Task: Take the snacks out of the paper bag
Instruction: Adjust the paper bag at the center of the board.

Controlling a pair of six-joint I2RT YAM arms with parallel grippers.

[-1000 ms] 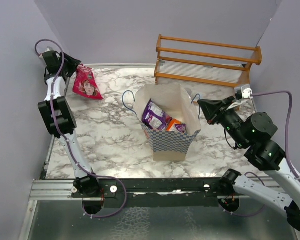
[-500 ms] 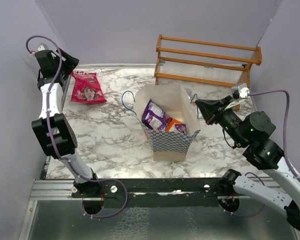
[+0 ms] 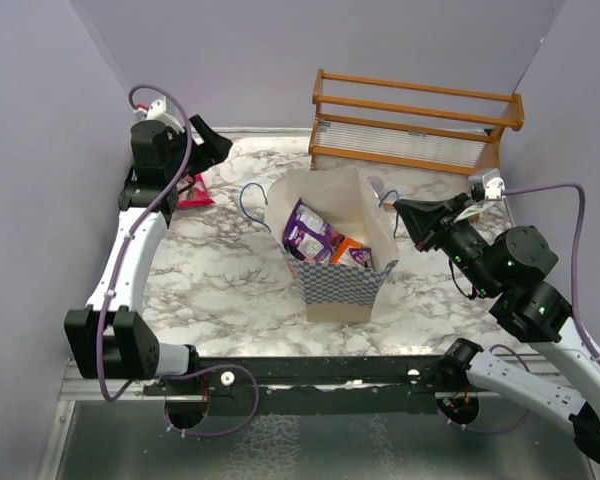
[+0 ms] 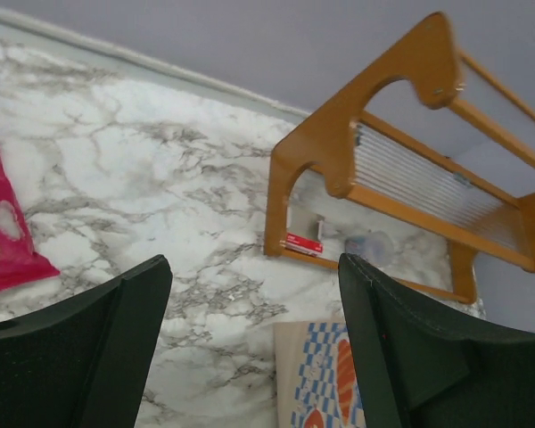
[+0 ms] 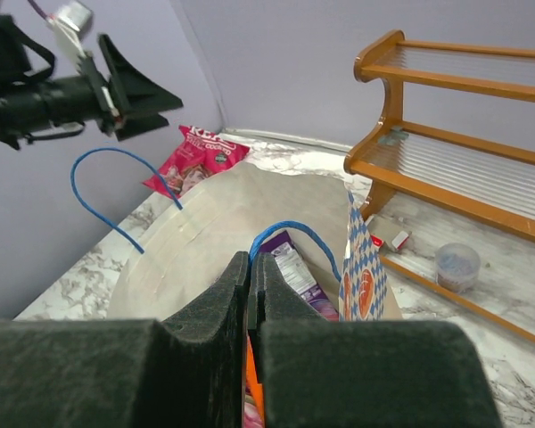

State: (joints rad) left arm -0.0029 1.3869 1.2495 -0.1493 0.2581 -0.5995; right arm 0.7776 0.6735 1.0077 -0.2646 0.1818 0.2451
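Marble-patterned table (image 3: 220, 270), and right in the middle of it stands the paper bag (image 3: 345, 288), blue-and-white checks on the outside, cream inside, mouth wide open. Down in there, a purple packet (image 3: 308, 232) is leaning against the inner wall, with an orange packet (image 3: 347, 246) tucked just beside it, both well below the rim. More may sit beneath them, but that part is hidden.

Over to the left arm: the left gripper (image 3: 218, 142) is up in the air near the far-left corner, jaws spread wide and nothing between them. The wrist view confirms it, two dark fingers (image 4: 80, 348) set well apart with bare table showing in the gap. Lying flat on the table below and behind that arm is the pink packet (image 3: 193, 190), out of the bag and well apart from it, close to the left wall, partly covered by the arm from above.

On the other side, the right gripper (image 3: 400, 208) is at the bag's right rim, jaws pressed tightly together. Its own camera shows the blue cord handle (image 5: 294, 234) looping up and running straight into the fingertips, so it is pinching that cord. The other handle (image 5: 116, 187) arcs free on the far side of the bag.

Behind it all, the wooden rack (image 3: 415, 120) stands against the back wall, with a small clear tub (image 5: 456, 266) on the table beneath its lower shelf.
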